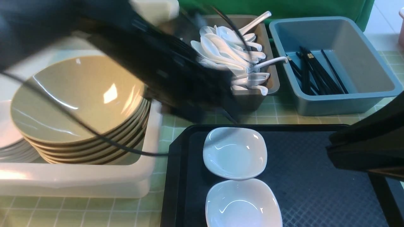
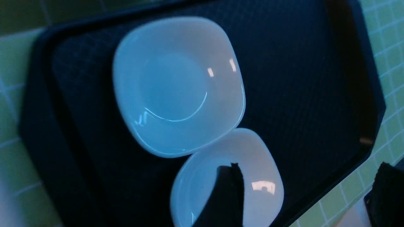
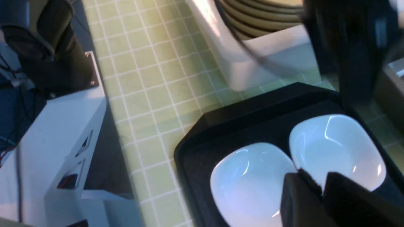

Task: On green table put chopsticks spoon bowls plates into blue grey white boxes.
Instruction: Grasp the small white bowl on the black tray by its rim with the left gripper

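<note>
Green table [image 1: 94,211] carries a black tray [image 1: 315,189] with two white plates [image 1: 235,153] touching. The left gripper [image 2: 307,165] hangs above them, spread wide; the right gripper [image 3: 315,183] is nearly closed and empty. Bowls [image 1: 79,94] stack in the white box [image 1: 79,183], spoons [image 1: 227,50] fill the grey box [image 1: 273,78], and chopsticks [image 1: 312,72] lie in the blue-grey box [image 1: 347,101].

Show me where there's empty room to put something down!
The roomiest bare patch is on the black tray, right of the two white plates. The blue-grey box has bare floor right of the chopsticks. The green table is bare in front of the white box. Crowded: the bowls crowd that box, and spoons heap the grey box.
</note>
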`<control>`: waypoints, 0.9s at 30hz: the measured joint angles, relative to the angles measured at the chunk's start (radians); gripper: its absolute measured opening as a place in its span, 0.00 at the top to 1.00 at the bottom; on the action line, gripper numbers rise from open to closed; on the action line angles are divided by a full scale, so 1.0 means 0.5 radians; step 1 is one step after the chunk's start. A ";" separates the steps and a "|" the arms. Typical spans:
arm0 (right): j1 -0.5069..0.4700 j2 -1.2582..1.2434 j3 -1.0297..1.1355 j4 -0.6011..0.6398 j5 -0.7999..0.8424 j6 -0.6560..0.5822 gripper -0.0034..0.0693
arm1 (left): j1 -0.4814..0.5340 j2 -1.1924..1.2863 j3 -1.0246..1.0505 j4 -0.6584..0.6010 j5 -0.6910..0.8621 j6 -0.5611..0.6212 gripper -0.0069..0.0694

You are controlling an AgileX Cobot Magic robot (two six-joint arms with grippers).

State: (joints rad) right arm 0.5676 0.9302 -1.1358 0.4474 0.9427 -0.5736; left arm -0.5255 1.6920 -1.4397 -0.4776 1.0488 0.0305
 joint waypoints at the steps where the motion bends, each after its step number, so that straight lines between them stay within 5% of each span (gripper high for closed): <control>1: 0.000 0.000 0.000 0.000 0.006 0.000 0.79 | -0.026 0.091 -0.045 0.022 0.000 -0.003 0.23; 12: 0.000 0.000 0.000 -0.002 0.035 0.000 0.77 | -0.072 0.722 -0.407 0.571 0.126 -0.222 0.23; 18: 0.000 0.000 0.000 -0.004 0.043 0.000 0.77 | -0.070 0.826 -0.418 0.639 0.090 -0.296 0.25; 22: 0.000 0.000 0.000 -0.007 0.043 0.000 0.77 | -0.045 0.888 -0.418 0.525 0.073 -0.273 0.43; 23: 0.000 0.000 0.000 -0.007 0.043 0.000 0.76 | -0.031 0.898 -0.418 0.492 0.073 -0.263 0.55; 24: 0.000 0.000 0.000 -0.007 0.043 0.000 0.76 | -0.028 0.898 -0.418 0.490 0.073 -0.262 0.55; 25: 0.000 0.000 0.000 -0.008 0.043 0.000 0.76 | -0.002 0.898 -0.418 0.463 0.071 -0.247 0.73; 27: 0.000 0.000 0.000 -0.008 0.043 0.000 0.76 | 0.037 0.888 -0.420 0.412 0.069 -0.226 0.83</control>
State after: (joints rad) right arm 0.5676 0.9302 -1.1358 0.4432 0.9641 -0.5736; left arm -0.5072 2.1360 -1.6498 -0.2714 1.0832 -0.0827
